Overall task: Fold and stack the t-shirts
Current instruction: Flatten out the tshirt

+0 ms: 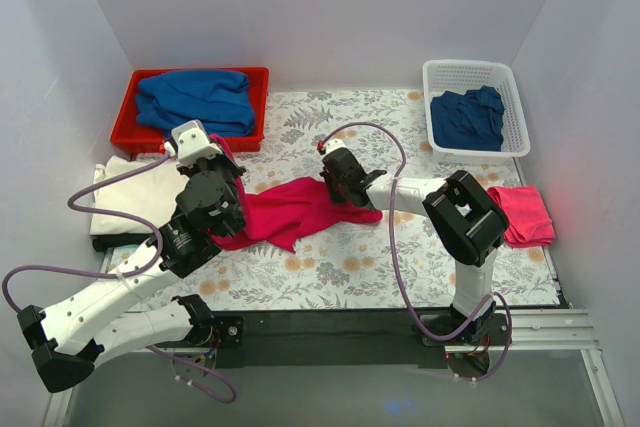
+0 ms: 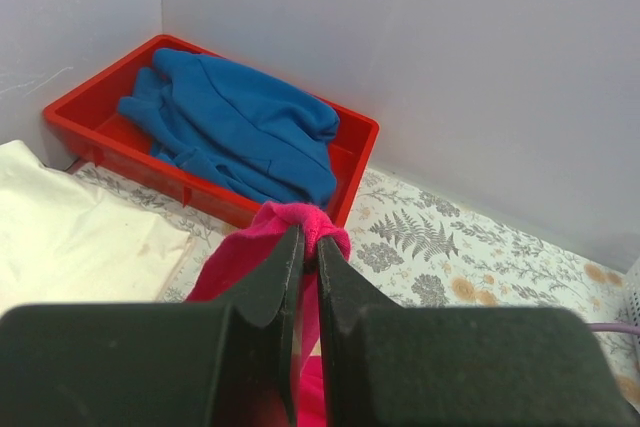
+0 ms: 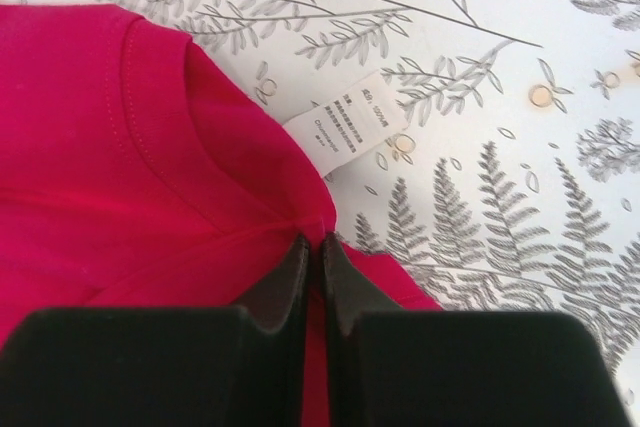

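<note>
The left claw [image 2: 310,239] pinches the crimson-pink t-shirt [image 1: 300,210], the right claw [image 3: 312,247] grips it near the neck label [image 3: 347,119] — pulling gently apart should spread it flat.

T-shirt [image 1: 300,209] between left claw [image 2: 309,234] and right claw [image 3: 312,244], tray [image 1: 125,133] behind left, basket [image 1: 516,119] behind right

Seen from above, my own left arm [image 1: 205,209] covers the left end of the bright crimson-pink cotton t-shirt [image 1: 305,209]. Its small white neck label [image 3: 352,119] bears print too fine for me to read. At the left edge of the table [image 1: 330,277], a dark flat thing [image 1: 112,242] lies mostly hidden under the folded cream cotton t-shirt [image 1: 135,192]; I cannot identify it.
</note>
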`<action>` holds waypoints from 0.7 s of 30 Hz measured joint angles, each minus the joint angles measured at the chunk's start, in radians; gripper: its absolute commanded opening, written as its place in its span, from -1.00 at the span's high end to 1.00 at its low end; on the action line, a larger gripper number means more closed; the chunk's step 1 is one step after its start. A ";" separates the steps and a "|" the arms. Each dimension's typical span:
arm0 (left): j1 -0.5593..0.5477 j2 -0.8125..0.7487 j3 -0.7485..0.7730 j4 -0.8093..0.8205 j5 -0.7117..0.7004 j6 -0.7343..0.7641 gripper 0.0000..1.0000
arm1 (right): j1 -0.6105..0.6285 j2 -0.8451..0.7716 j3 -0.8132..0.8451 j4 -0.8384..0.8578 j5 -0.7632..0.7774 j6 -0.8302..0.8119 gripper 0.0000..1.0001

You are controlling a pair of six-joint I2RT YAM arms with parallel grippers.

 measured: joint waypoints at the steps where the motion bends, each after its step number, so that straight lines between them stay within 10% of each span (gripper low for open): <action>1: 0.000 0.000 0.000 -0.001 0.000 -0.001 1.00 | 0.000 -0.004 -0.006 0.000 0.007 0.001 0.86; 21: 0.000 0.002 0.048 -0.029 -0.001 -0.006 1.00 | -0.003 -0.515 -0.085 -0.153 0.278 -0.044 0.83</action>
